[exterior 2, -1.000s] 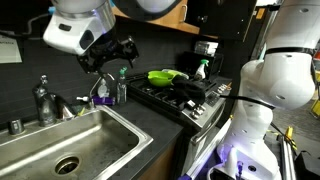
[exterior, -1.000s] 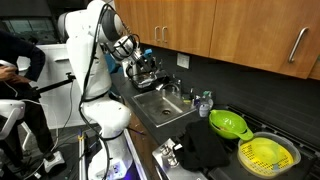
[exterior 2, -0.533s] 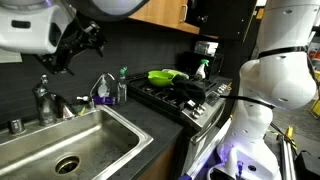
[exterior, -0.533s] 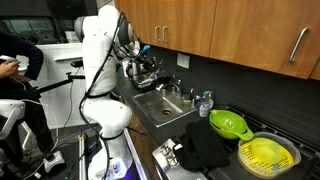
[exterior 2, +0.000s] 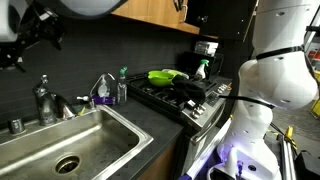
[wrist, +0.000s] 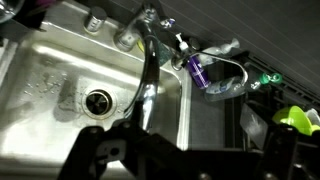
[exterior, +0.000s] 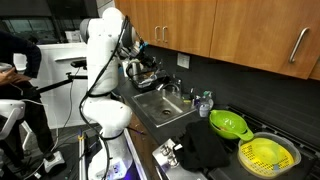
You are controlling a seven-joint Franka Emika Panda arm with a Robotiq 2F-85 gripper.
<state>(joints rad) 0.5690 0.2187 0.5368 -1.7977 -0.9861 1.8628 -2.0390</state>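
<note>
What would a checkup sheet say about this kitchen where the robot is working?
surface: dark counter around a steel sink; the drain is uncovered.
job's things: the faucet stands at the sink's back edge, below the gripper in the wrist view; a purple soap bottle stands beside it.
clutter: a green colander, a yellow colander and a black cloth lie on the stove; a spray bottle stands behind them.
grippers: the gripper hovers high over the sink, jaws apparently open, holding nothing.
cables: black ones run along the robot arm.
surroundings: wooden cabinets above; a person at the picture's edge.
</note>
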